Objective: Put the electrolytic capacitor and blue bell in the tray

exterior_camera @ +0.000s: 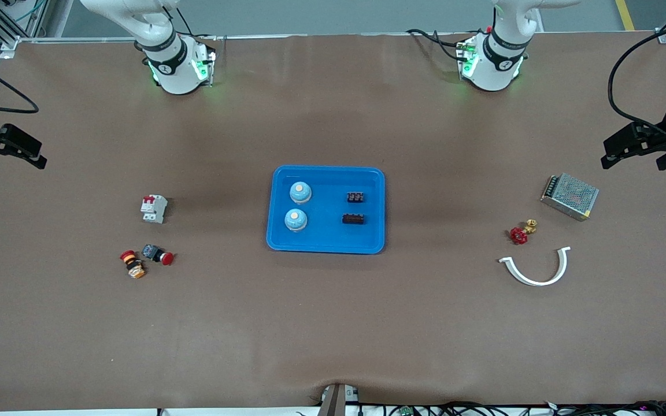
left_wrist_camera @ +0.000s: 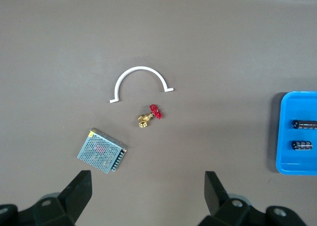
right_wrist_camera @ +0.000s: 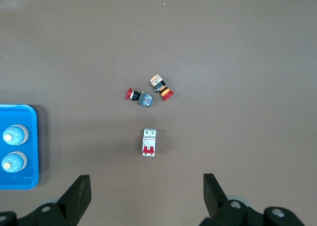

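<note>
Brown table (exterior_camera: 333, 323), blue tray (exterior_camera: 326, 245), no legible writing

Tray (right_wrist_camera: 20, 146) cut by wrist-view edges

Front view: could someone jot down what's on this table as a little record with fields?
tray: bright blue, mid-table
in tray: two blue bells; two black capacitors
toward right arm's end: white breaker, two red push buttons
toward left arm's end: metal mesh box, red-handled valve, white curved clip
left gripper: open, over bare table, still moving slowly
right gripper: open, over bare table, waiting
</note>
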`<state>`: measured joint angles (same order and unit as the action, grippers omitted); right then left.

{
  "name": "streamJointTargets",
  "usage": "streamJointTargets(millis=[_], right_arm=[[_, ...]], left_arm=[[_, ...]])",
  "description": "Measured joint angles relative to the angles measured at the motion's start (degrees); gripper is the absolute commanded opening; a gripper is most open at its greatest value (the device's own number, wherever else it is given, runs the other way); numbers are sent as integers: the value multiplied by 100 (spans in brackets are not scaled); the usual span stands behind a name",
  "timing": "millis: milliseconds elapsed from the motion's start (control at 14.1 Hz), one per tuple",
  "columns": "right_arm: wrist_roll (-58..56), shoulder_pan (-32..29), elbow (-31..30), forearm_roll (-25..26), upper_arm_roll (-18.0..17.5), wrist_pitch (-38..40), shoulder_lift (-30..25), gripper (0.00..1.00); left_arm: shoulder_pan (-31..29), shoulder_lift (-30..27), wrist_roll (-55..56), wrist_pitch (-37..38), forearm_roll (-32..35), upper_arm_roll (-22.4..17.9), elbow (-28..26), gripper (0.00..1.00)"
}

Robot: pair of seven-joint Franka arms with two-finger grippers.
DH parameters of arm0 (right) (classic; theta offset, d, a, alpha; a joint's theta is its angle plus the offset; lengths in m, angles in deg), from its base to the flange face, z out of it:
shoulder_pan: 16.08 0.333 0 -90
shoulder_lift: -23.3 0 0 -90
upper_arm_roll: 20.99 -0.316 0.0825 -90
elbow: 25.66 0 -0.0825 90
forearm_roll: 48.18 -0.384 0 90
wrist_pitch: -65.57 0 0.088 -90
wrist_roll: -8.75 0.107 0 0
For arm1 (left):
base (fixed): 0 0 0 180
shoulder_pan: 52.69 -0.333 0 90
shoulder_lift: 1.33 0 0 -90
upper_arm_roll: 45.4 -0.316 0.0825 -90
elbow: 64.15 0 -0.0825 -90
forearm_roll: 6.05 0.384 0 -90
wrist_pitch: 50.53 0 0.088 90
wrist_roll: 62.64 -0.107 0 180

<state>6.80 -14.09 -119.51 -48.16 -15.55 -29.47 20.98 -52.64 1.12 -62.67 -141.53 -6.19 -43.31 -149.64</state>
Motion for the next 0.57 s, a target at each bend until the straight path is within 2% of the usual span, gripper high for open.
streamJointTargets(millis=[567], right_arm=[[1, 0, 2, 0, 0, 0, 0, 100]], left_arm=[[-13, -13, -28, -7, 0, 27, 83, 100]])
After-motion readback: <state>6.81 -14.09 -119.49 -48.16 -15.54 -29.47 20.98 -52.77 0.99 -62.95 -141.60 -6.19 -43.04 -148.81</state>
